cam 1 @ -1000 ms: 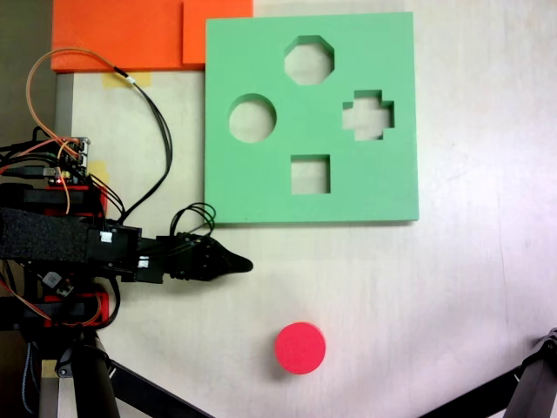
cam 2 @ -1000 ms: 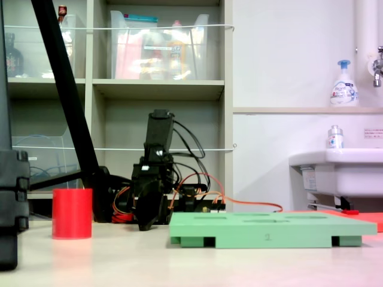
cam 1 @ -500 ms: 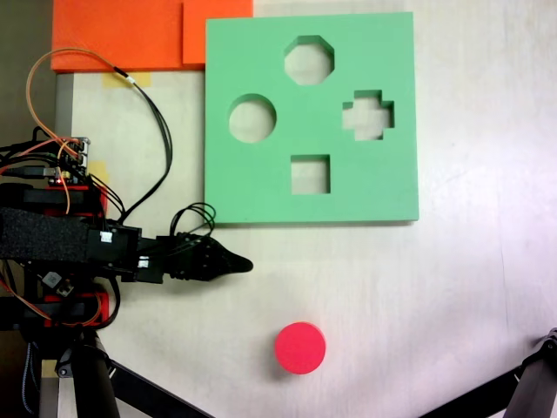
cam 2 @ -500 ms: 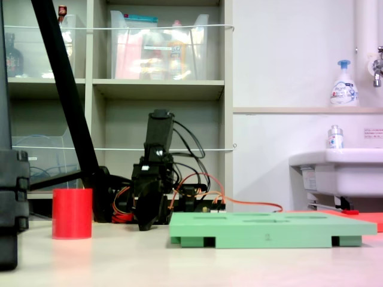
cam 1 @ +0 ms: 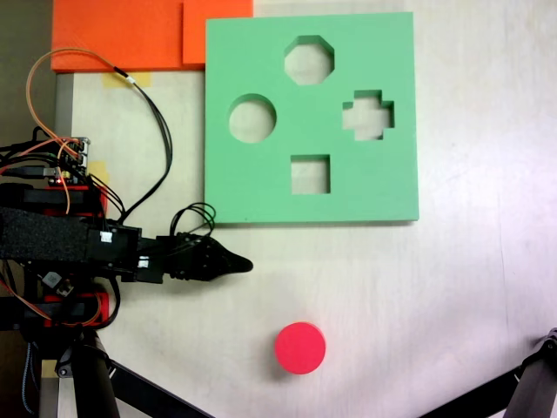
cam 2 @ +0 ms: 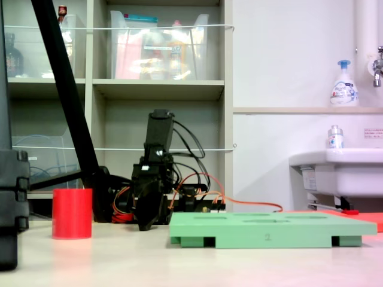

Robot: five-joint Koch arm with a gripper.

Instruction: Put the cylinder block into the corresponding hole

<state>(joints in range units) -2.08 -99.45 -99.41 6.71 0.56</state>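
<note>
The red cylinder block (cam 1: 300, 347) stands upright on the pale table, well below the green foam board (cam 1: 365, 187); a fixed view from the side has it (cam 2: 72, 213) at the left of the board (cam 2: 269, 227). The round hole (cam 1: 252, 118) lies in the board's left part, beside octagonal, cross and square cutouts. My gripper (cam 1: 244, 264) rests low just under the board's lower left corner, up and left of the block and apart from it. Its jaws are part open with nothing between them. Side-on, it (cam 2: 145, 224) hangs close to the table.
Orange foam sheets (cam 1: 122, 35) lie at the top left, touching the board's corner. Cables (cam 1: 157, 122) loop over the table by the arm's base. Black tripod legs (cam 1: 522, 392) enter at the bottom corners, and one leg (cam 2: 66, 89) crosses in front of the shelf.
</note>
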